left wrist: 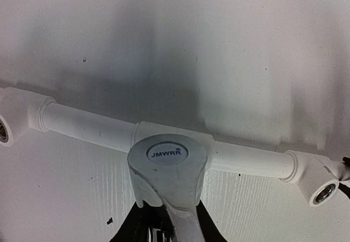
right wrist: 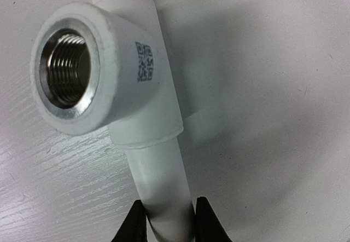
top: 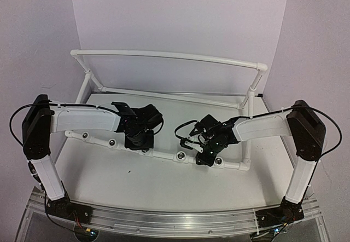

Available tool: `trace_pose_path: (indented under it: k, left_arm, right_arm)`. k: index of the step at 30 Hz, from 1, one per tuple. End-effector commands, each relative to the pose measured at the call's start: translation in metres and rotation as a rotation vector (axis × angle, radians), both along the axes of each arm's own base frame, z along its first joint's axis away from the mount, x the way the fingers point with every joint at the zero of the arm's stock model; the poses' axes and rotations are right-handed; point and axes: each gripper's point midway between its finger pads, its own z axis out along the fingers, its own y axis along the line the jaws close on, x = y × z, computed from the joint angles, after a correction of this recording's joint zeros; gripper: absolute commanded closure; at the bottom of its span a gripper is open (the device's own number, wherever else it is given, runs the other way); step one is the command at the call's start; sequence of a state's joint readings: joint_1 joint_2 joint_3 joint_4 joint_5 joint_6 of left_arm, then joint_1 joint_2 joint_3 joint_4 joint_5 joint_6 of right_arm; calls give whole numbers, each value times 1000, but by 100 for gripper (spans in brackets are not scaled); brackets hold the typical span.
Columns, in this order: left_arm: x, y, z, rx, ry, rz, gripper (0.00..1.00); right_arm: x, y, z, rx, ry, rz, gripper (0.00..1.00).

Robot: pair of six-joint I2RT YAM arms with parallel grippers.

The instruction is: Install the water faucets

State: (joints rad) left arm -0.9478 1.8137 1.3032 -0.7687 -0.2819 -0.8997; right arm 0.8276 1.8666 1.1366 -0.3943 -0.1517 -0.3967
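Left gripper (left wrist: pixel 169 226): jaws clamped on the water faucet (left wrist: pixel 168 165), its lever running back between them. Its capped head sits just ahead of the jaws, against the middle tee of the white pipe (left wrist: pixel 87 127) and crosswise to it. Right gripper (right wrist: pixel 168 221): jaws shut on that pipe, with an empty threaded socket (right wrist: pixel 65 69) just ahead; the left arm alone is at the faucet.

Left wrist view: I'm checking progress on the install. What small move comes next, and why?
Probably rotate the left gripper to screw the faucet into the tee: it sits right over that fitting, while the right gripper clamps the white pipe, bracing it.
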Motion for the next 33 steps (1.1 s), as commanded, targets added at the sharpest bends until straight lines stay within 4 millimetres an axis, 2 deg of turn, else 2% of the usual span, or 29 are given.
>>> trace_pose_path:
  k: [1,11,22,27,33]
  left_arm:
    - [-39,-20,-85,8,258,-265,100]
    - [-48,-28,-78,57,321,-525,100]
    - [-65,-9,-93,223,415,-803,100]
    - [-59,5,-94,354,406,-925,100]
    - [-39,25,-89,578,344,-1089,100]
  right_arm:
    - [-9,4,0,29,58,-52,100]
    - [-9,5,1,32,59,-48,100]
    - [-10,5,1,32,63,-45,100]
    - [-11,4,1,31,64,-45,100]
    - [-11,4,1,28,65,-44,100]
